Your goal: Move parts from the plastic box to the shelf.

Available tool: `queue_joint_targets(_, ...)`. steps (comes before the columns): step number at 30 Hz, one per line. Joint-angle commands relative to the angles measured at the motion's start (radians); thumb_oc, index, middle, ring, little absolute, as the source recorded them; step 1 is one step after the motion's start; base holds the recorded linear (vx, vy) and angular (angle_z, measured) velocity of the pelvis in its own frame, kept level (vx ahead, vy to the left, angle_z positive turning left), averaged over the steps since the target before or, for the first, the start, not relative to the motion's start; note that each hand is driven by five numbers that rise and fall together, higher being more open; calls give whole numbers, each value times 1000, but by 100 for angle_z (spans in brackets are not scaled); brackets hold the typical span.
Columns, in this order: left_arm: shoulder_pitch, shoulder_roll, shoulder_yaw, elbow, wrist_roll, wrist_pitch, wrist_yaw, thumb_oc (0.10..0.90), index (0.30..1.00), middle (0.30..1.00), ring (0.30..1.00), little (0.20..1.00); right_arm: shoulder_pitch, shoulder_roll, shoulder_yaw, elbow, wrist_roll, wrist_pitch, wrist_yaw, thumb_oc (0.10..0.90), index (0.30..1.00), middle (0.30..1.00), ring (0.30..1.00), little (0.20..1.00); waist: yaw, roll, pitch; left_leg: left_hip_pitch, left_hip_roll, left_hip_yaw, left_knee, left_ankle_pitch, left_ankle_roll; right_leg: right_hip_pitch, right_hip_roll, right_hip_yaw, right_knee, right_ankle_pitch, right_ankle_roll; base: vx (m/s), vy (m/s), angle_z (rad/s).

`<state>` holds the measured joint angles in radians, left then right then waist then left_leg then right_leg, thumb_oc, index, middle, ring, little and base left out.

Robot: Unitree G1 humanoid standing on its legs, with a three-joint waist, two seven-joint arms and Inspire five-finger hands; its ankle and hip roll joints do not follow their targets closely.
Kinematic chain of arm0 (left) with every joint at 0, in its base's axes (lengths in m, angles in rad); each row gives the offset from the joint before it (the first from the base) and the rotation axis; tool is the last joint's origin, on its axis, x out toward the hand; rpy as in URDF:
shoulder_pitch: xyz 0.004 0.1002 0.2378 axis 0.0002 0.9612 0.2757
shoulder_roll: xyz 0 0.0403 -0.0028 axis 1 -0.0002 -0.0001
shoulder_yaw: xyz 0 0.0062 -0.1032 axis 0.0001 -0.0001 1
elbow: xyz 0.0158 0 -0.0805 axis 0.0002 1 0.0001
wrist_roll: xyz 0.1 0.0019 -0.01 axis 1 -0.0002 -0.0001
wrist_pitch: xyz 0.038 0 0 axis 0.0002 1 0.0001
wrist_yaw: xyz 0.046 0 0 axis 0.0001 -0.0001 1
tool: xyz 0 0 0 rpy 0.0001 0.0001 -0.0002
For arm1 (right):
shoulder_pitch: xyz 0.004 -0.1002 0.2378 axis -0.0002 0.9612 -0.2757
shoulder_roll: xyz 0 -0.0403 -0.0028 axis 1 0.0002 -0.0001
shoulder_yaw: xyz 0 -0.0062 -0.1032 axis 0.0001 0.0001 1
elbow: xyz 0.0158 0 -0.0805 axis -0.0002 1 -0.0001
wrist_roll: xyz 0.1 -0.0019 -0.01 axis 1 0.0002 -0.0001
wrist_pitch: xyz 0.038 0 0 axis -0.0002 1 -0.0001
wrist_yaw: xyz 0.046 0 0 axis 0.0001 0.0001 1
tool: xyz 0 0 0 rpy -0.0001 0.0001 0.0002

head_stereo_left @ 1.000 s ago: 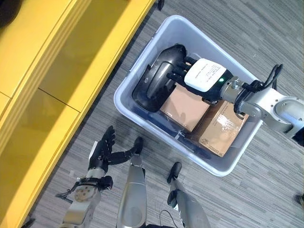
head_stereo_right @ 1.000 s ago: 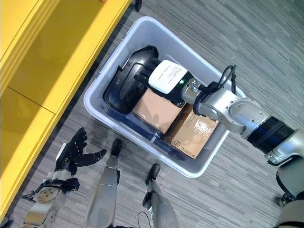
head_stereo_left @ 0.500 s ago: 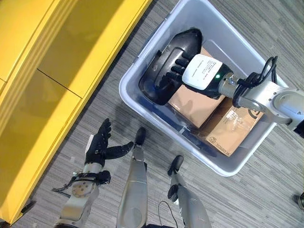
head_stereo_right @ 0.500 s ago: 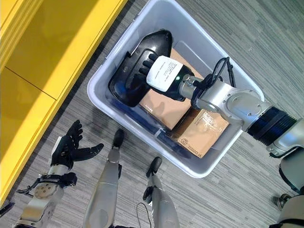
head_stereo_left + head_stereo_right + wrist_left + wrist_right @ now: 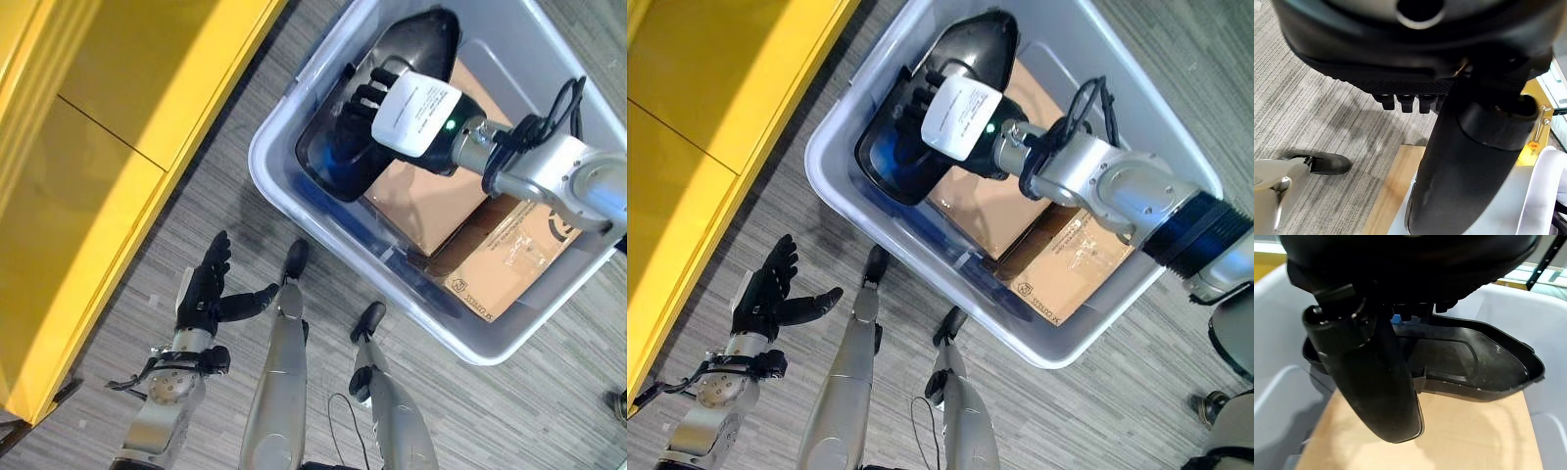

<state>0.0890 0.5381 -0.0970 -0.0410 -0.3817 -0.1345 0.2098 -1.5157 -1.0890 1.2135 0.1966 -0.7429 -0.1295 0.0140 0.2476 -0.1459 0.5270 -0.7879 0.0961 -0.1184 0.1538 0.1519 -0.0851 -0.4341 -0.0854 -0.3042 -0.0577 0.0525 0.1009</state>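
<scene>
nothing sits on the yellow shelf (image 5: 118, 127) yet. the black part (image 5: 960, 78) lies in the plastic box (image 5: 284, 186) on cardboard boxes (image 5: 431, 196), the right hand (image 5: 377, 103) spread over it (ungrasped); left hand (image 5: 206, 289) hangs open.

The silver-grey right arm (image 5: 1117, 186) carried a dark band, a white-backed black right hand (image 5: 392, 108) and dark fingers (image 5: 367, 93).
</scene>
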Motion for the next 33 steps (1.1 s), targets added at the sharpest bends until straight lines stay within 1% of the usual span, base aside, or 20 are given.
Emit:
queue_joint_targets(1,56,58,40,-124,34,-88,39,900,1000,1000,1000,1000,-167,-72,43,-26,31,37,-79,900,1000,1000,1000,1000,-21,3,-7,-117,48,-17,147,-83,-54,99,-96,18,156,-175,47,33,-41,-3)
queue_joint_targets(3,62,64,50,-142,51,-92,49,900,1000,1000,1000,1000,-179,-71,46,-25,29,43,-85,900,1000,1000,1000,1000,-26,6,-7,-154,48,-23,173,-101,-54,47,-94,26,206,-197,42,19,-18,-1)
queue_joint_targets(6,69,72,62,-153,68,-96,61,900,1000,1000,1000,1000,-189,-72,54,-21,23,49,-87,900,1000,1000,1000,1000,-29,16,-7,-199,41,-34,196,-107,-44,-25,-93,37,267,-214,36,-12,17,6)
queue_joint_targets(9,70,66,68,-163,65,-100,69,900,1000,1000,1000,1000,-199,-61,72,10,14,51,-83,900,1000,1000,1000,1000,-29,36,-7,-245,32,-39,212,-109,-37,-92,-99,39,324,-230,35,0,0,0)
queue_joint_targets(12,68,66,70,-168,65,-106,77,900,1000,1000,1000,1000,-196,-48,80,41,10,55,-83,900,1000,1000,1000,1000,-30,42,-7,-277,24,-43,219,-108,-36,-128,-102,43,345,-235,34,-1,2,2)
queue_joint_targets(16,49,66,56,-177,59,-112,82,900,1000,1000,1000,1000,-163,-3,80,144,31,67,-84,900,1000,1000,1000,1000,-28,46,-7,-305,18,-48,225,-108,-33,-148,-102,41,351,-239,35,3,2,5)
queue_joint_targets(17,42,64,52,-174,56,-114,84,900,1000,1000,1000,1000,-155,6,78,159,35,68,-85,794,852,852,852,852,-30,48,-7,-307,17,-49,224,-108,-33,-150,-102,42,350,-239,36,0,0,0)
queue_joint_targets(19,27,62,42,-164,54,-115,87,900,1000,1000,1000,1000,-136,22,75,185,42,70,-81,465,391,391,391,391,-32,48,-7,-307,13,-48,218,-107,-33,-149,-102,42,345,-242,36,0,0,0)
queue_joint_targets(20,22,61,38,-160,53,-114,87,900,1000,1000,1000,1000,-127,27,73,192,46,68,-79,400,300,300,300,300,-33,49,-7,-309,11,-47,219,-107,-33,-148,-103,41,344,-242,36,0,0,0)
queue_joint_targets(24,11,60,33,-148,49,-115,85,900,1000,1000,1000,1000,-106,38,73,199,54,63,-70,400,300,300,300,300,-33,46,-7,-303,6,-49,221,-108,-33,-140,-102,39,342,-249,33,0,0,0)
queue_joint_targets(28,-5,61,26,-139,46,-116,86,900,1000,1000,1000,1000,-81,35,48,168,64,57,-71,400,300,300,300,300,-37,43,-7,-285,6,-49,222,-109,-33,-117,-100,37,335,-251,33,0,0,0)
queue_joint_targets(31,-10,58,23,-134,37,-115,81,900,1000,1000,1000,1000,-48,25,12,123,79,49,-79,400,300,300,300,300,-37,37,-7,-249,10,-45,216,-108,-34,-67,-96,31,306,-248,33,0,0,0)
queue_joint_targets(33,-14,55,20,-128,33,-112,76,900,1000,1000,1000,1000,-15,15,-21,84,90,40,-82,400,300,300,300,300,-36,31,-7,-206,10,-43,199,-105,-35,-18,-92,29,273,-245,33,0,0,0)
